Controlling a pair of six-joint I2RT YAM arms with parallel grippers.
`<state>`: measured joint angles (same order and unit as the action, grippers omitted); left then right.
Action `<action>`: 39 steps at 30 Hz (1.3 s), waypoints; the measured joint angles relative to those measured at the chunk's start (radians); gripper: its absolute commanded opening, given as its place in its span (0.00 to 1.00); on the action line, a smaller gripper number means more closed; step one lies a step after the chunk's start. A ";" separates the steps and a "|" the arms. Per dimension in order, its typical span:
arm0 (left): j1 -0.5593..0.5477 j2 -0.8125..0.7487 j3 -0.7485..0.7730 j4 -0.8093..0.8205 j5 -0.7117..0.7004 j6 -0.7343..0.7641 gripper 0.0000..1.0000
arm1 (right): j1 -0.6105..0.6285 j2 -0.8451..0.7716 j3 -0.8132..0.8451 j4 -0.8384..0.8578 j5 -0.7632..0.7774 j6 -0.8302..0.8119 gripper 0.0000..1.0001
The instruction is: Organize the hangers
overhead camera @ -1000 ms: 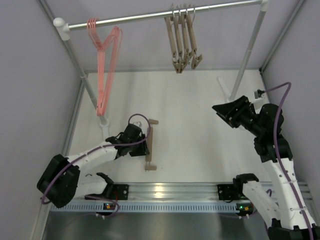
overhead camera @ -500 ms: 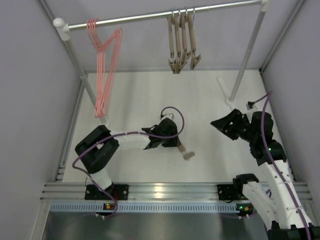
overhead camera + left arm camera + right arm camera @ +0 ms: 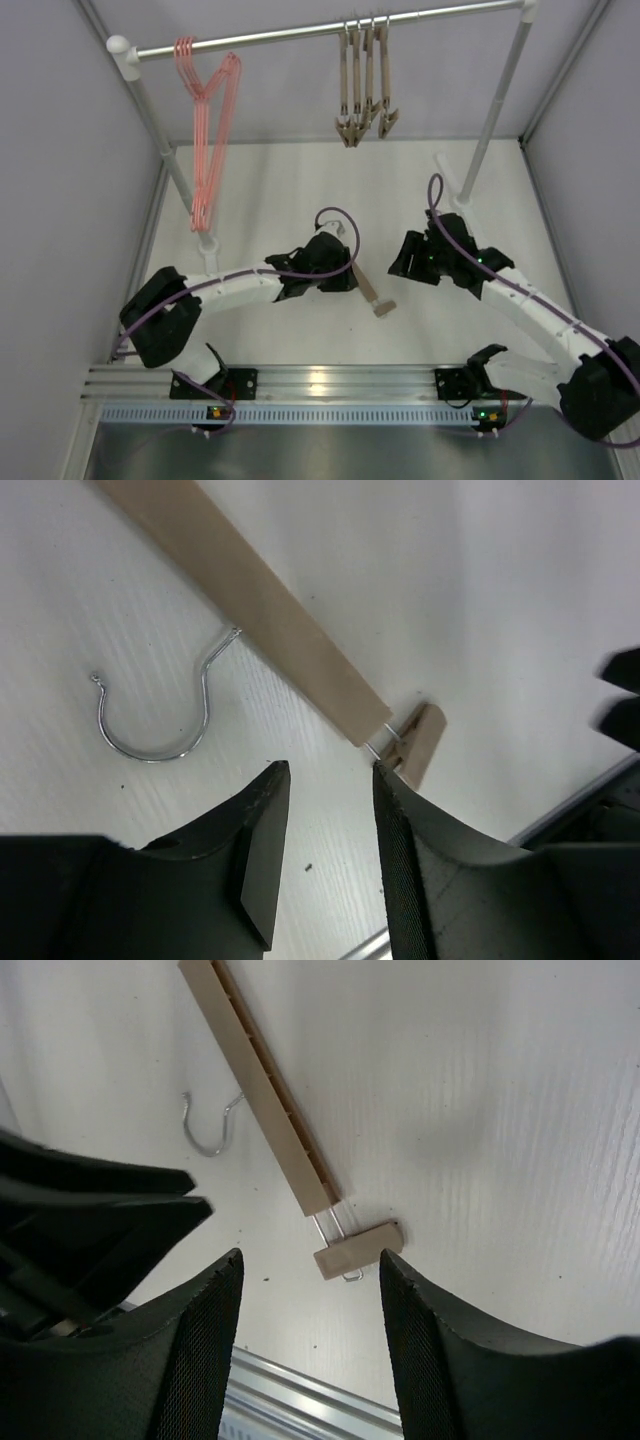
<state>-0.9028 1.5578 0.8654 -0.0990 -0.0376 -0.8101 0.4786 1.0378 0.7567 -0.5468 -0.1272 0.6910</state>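
Note:
One tan wooden bar hanger lies flat on the white table, its silver hook and one clip end showing in the left wrist view. My left gripper is open and empty just above the table beside the bar. My right gripper is open and empty, hovering right of that hanger, with its clip just beyond the fingertips. Several wooden hangers and several pink wire hangers hang on the silver rail.
White posts carry the rail at back left and back right. Grey walls close in both sides. A metal track runs along the near edge. The left gripper's fingers show at the left of the right wrist view.
The left arm carried the wooden hanger from the left-centre of the table to the centre, where it now lies. The right arm swung down and left toward it.

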 measured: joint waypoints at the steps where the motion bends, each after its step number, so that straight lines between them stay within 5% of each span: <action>1: 0.000 -0.042 0.000 -0.015 -0.005 0.004 0.45 | 0.026 0.040 0.013 0.003 0.025 -0.005 0.54; 6: 0.037 -0.274 -0.001 -0.094 -0.029 0.026 0.46 | 0.121 0.153 0.032 0.035 0.125 -0.032 0.50; 14: 0.262 -0.523 -0.017 -0.224 0.002 0.078 0.47 | 0.293 0.341 0.063 0.127 0.239 -0.083 0.50; 29: 0.334 -0.612 -0.014 -0.357 0.092 0.166 0.47 | 0.478 0.576 0.107 0.227 0.423 -0.097 0.48; 37: 0.340 -0.612 -0.014 -0.359 0.105 0.182 0.47 | 0.489 0.587 0.101 0.248 0.475 -0.072 0.00; 39: 0.340 -0.612 -0.014 -0.359 0.105 0.182 0.47 | 0.490 0.587 0.098 0.264 0.473 -0.060 0.00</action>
<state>-0.5629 0.9463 0.8509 -0.4580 0.0677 -0.6277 0.9684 1.6245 0.8551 -0.2832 0.3458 0.6308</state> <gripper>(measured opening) 0.471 0.091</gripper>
